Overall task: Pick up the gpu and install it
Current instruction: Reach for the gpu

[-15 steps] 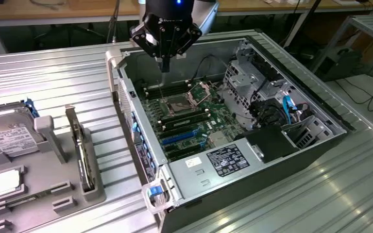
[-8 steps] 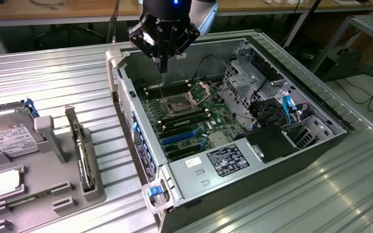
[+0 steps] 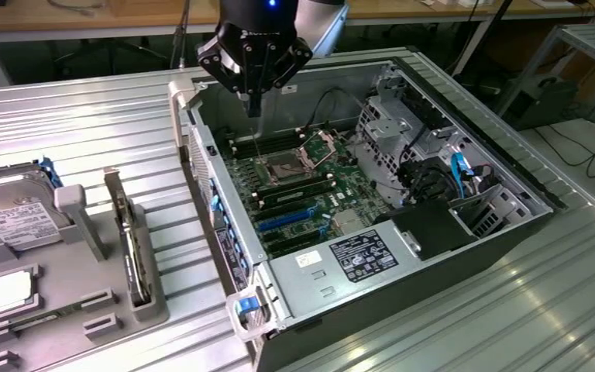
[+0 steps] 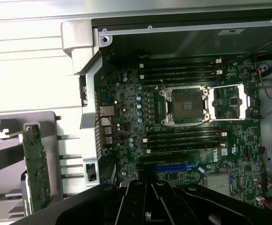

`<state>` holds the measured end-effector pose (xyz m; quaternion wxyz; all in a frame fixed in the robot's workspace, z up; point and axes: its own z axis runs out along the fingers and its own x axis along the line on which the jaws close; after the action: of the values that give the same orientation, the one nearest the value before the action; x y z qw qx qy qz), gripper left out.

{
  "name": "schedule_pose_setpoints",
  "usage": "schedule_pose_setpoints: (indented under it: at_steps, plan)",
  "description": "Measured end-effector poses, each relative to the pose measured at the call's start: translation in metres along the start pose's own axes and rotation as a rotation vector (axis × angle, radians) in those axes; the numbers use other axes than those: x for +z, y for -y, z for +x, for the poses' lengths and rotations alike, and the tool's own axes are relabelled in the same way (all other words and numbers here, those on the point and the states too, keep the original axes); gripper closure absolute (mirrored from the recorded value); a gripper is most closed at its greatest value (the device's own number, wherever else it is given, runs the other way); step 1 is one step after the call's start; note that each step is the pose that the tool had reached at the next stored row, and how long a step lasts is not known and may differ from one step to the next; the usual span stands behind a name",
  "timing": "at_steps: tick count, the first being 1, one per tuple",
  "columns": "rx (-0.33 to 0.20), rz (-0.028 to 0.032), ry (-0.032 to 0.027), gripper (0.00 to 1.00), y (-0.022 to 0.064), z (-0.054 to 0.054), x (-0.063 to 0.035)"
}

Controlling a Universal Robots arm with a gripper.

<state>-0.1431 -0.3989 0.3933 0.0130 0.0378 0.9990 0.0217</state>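
Above the open computer case (image 3: pixel 308 291): gripper (image 3: pixel 254 105), jaws together.
Card: gpu (image 3: pixel 130 232) stands on edge in a grey holder (image 3: pixel 101 310), at the exterior view's left, well apart from the gripper.
Hard to see: the gpu's face.
Cut off: holder, hard drive (image 3: pixel 8 209).
Surface: ribbed metal table (image 3: pixel 504 310).
Room: benches (image 3: pixel 411 9) behind.

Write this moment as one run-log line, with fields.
end effector: shut, empty, above open computer case | graphics card: upright in grey holder | install: not done
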Motion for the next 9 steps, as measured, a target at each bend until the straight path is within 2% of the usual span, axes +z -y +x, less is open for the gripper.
schedule_pose_setpoints:
  at_steps: [9]
  plan:
    - [0.000,-0.0001,0.0001,0.89,0.0005,0.0069,-0.0001]
